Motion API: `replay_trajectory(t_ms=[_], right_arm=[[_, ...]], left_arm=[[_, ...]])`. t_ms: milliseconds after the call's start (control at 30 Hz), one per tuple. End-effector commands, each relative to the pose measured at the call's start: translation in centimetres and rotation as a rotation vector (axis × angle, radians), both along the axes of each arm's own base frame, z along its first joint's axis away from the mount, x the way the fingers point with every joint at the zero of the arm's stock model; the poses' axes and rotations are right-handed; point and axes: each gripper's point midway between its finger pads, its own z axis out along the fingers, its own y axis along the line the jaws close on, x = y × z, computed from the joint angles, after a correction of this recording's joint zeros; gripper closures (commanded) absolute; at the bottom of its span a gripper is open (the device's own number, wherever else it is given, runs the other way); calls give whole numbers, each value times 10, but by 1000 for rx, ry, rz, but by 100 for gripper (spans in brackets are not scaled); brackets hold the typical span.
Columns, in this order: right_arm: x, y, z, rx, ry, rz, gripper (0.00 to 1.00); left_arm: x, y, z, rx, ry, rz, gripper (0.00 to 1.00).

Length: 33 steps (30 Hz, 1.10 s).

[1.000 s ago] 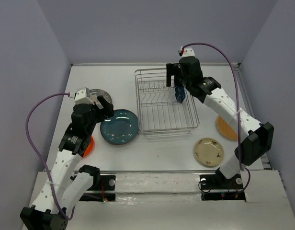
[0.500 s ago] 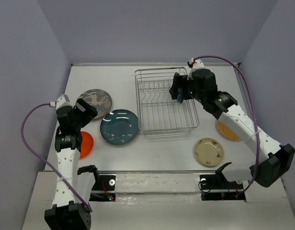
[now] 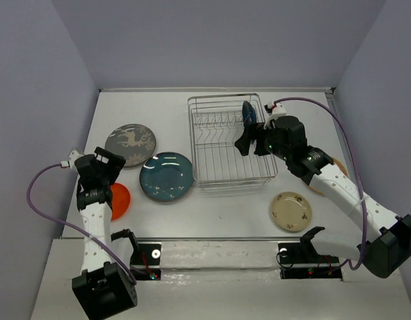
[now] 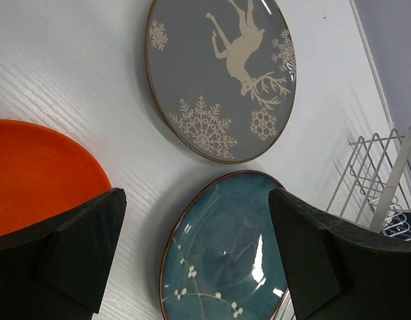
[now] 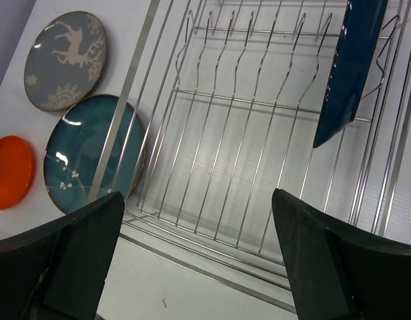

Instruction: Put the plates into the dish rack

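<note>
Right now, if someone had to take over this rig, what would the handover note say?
Left gripper: open, empty, above the table between the orange plate and the teal plate.
Right gripper: open, empty, over the dish rack.
Done: the dark-blue plate stands on edge in the rack's far right corner, not held.
Left: five plates lie flat on the table. The grey deer plate, teal and orange are left of the rack. The cream plate and the tan plate, mostly hidden under the right arm, are to its right.

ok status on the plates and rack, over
Left gripper, right gripper open, empty. Dark-blue plate on edge in dish rack. Grey plate, teal plate, orange plate, cream plate flat on table. Nothing blocking rack.
</note>
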Motion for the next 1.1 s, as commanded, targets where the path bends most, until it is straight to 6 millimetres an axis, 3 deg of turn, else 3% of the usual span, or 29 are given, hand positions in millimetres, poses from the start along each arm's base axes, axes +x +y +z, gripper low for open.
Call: replay_trajectory(t_ms=[0, 233, 733, 1067], right_arm=[[-5, 8, 31, 103, -92, 48, 3], [-13, 14, 24, 122, -85, 96, 4], [-16, 14, 16, 106, -86, 117, 5], [-14, 19, 11, 112, -73, 131, 6]], left_arm=[[9, 6, -10, -58, -26, 69, 1], [17, 7, -51, -157, 17, 134, 1], [55, 17, -67, -186, 19, 135, 14], [79, 21, -77, -238, -16, 145, 32]])
